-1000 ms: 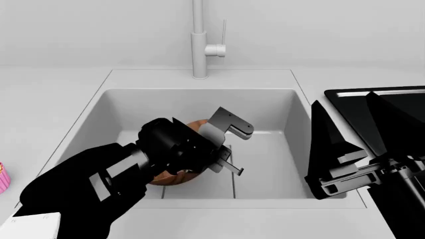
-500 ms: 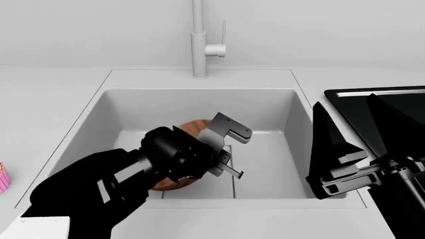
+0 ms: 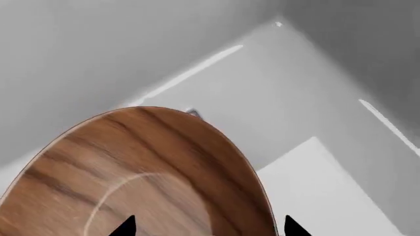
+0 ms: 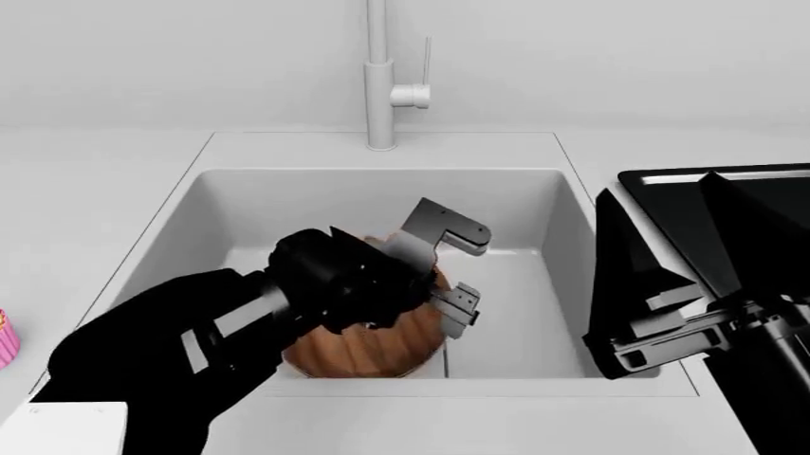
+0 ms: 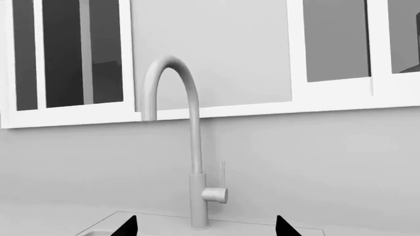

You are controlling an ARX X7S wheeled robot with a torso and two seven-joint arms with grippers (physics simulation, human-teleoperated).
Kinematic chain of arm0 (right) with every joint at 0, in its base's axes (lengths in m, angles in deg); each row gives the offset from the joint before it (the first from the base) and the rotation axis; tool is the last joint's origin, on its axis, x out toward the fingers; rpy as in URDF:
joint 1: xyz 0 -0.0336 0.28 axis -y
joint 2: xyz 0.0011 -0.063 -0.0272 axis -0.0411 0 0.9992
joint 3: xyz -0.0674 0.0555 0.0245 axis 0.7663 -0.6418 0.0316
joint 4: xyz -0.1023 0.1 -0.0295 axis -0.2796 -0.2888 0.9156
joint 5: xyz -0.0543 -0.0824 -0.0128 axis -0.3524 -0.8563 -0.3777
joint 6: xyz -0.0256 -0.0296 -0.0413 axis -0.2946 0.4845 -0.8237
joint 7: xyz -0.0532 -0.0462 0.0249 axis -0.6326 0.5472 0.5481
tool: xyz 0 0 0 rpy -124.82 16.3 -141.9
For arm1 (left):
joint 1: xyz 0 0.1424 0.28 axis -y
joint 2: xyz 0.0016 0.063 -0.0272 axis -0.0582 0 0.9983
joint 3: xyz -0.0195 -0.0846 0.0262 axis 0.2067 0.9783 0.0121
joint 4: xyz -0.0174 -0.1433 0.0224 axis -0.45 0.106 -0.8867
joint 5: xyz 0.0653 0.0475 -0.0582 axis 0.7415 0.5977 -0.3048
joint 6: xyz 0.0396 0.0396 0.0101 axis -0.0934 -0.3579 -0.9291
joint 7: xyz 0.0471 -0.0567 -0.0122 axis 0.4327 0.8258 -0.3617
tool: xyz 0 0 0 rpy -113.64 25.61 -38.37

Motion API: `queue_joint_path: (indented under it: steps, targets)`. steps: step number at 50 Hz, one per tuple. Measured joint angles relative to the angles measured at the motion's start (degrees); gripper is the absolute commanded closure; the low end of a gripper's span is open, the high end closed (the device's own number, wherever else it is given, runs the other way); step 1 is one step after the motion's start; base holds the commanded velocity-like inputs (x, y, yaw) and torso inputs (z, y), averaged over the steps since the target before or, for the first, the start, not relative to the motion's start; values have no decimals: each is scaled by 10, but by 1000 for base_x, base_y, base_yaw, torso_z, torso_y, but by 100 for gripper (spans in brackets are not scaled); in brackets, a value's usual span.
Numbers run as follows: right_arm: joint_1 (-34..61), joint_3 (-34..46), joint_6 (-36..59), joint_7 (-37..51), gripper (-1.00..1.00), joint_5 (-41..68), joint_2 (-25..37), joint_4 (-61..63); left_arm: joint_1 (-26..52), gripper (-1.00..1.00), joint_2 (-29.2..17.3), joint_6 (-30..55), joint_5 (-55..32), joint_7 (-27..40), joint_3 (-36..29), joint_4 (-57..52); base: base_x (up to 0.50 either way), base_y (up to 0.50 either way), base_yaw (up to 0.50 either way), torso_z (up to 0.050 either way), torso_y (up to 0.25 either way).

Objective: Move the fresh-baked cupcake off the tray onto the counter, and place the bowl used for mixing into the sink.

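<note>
- Head view shows the left gripper (image 4: 452, 268) low inside the sink (image 4: 190, 223), its jaws spread apart and closed on nothing — a fair sign, I judge, that the bowl is let go.
- The bowl (image 4: 367, 353) lies on the sink floor near the front wall, just under the open jaws; whether a finger touches its rim cannot be told.
- From the left wrist, the bowl (image 3: 144, 172) fills the near field, with the sink's grey wall beyond it.
- The right gripper (image 4: 661, 327) hangs idle beside the sink's right rim, apparently parted and empty.
- The cupcake (image 4: 7, 337) stands on the counter (image 4: 76, 209) at far left, well apart from the tray (image 4: 658, 194) — that part looks done.
- The faucet (image 5: 190, 162) stands behind the basin.
</note>
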Motion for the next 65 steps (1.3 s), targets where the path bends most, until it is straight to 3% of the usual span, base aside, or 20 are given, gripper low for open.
queue_joint_path:
  steps: [11, 21, 36, 49, 65]
  targets:
    - [9, 3, 2, 6, -100, 6, 5, 5, 24, -100, -8, -14, -38, 9, 13, -36, 0, 0, 0, 0, 0]
    - [24, 9, 6, 15, -100, 17, 12, 9, 25, -100, -52, -34, -75, 54, 47, -129, 0, 0, 0, 0, 0]
    - [43, 6, -10, 62, -100, 50, 61, 36, -10, -100, -204, -116, -84, 188, 106, -358, 0, 0, 0, 0, 0]
    - [61, 104, -136, 117, -100, 29, 172, 45, -52, -100, -340, -189, -77, 284, 155, -561, 0, 0, 0, 0, 0]
    - [101, 179, -186, 136, -100, 21, 213, 45, -98, -100, -471, -265, -44, 394, 205, -834, 0, 0, 0, 0, 0]
